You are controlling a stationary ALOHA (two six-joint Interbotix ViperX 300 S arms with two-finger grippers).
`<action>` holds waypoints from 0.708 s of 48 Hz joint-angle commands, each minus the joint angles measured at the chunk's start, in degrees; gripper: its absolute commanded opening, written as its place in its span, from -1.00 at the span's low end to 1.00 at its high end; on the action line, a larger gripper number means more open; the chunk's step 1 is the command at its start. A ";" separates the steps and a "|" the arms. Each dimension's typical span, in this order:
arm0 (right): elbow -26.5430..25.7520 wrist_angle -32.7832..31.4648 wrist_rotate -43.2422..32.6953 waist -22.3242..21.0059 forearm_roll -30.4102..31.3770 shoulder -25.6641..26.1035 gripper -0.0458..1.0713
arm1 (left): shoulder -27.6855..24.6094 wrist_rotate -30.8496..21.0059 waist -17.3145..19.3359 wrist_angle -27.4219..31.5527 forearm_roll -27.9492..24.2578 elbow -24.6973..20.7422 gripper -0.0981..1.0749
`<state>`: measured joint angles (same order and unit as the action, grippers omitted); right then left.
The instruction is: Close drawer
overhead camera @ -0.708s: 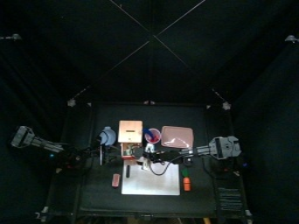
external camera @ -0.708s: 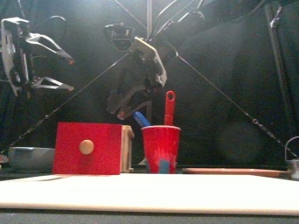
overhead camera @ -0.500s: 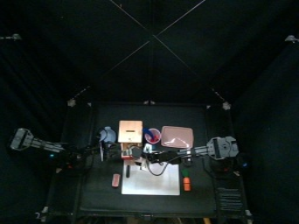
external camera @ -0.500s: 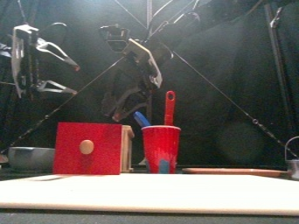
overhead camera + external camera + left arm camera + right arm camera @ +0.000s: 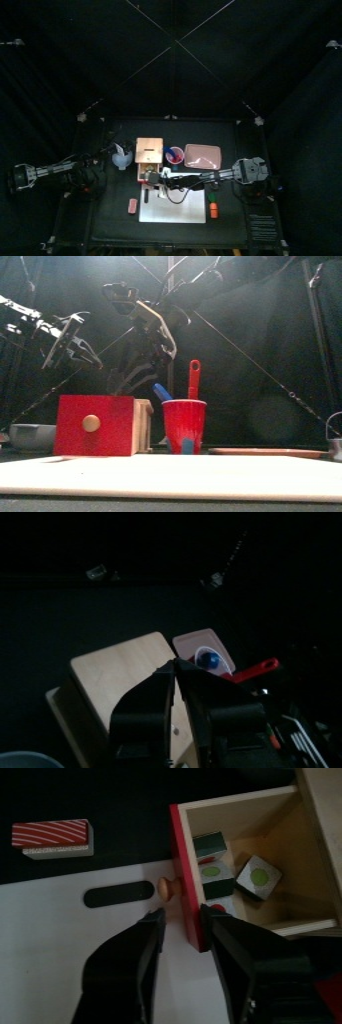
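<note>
Straddling the drawer's [image 5: 238,863] red front, the right gripper [image 5: 179,916] is spread apart; left gripper [image 5: 175,682] looks clenched.

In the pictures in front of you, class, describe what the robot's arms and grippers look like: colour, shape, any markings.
Both arms are black, jointed and slim. The right gripper has two long, flat black jaws that taper toward the tips, plain and unmarked. The left gripper looks the same: two dark tapering jaws. In the front view, pale grey panels show on the left arm. Any cables are too dark to make out.
</note>
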<state>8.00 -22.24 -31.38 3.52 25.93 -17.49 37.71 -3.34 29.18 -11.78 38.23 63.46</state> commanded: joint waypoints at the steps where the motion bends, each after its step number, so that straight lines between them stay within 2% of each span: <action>1: -1.76 0.18 0.00 -0.09 0.09 1.05 0.23 | -1.23 0.00 3.52 2.46 -1.41 -4.13 -0.04; 6: -2.64 -0.26 0.00 -0.09 0.00 0.97 0.13 | -3.08 0.00 5.62 3.78 -1.49 -5.98 -0.10; 14: -3.52 -4.75 0.79 -0.09 1.58 2.99 0.13 | -7.12 0.00 6.06 3.78 -1.58 -7.38 -0.10; 23: -4.83 -5.36 0.79 0.26 1.85 4.48 0.13 | -11.87 0.00 6.94 3.78 -1.58 -9.67 -0.10; 34: -6.77 -4.92 0.26 1.93 1.23 1.93 0.11 | -18.63 0.00 8.79 4.31 -1.58 -14.15 -0.13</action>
<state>3.08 -27.69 -31.03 5.01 27.42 -16.35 21.09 -3.52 37.27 -7.65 36.83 52.21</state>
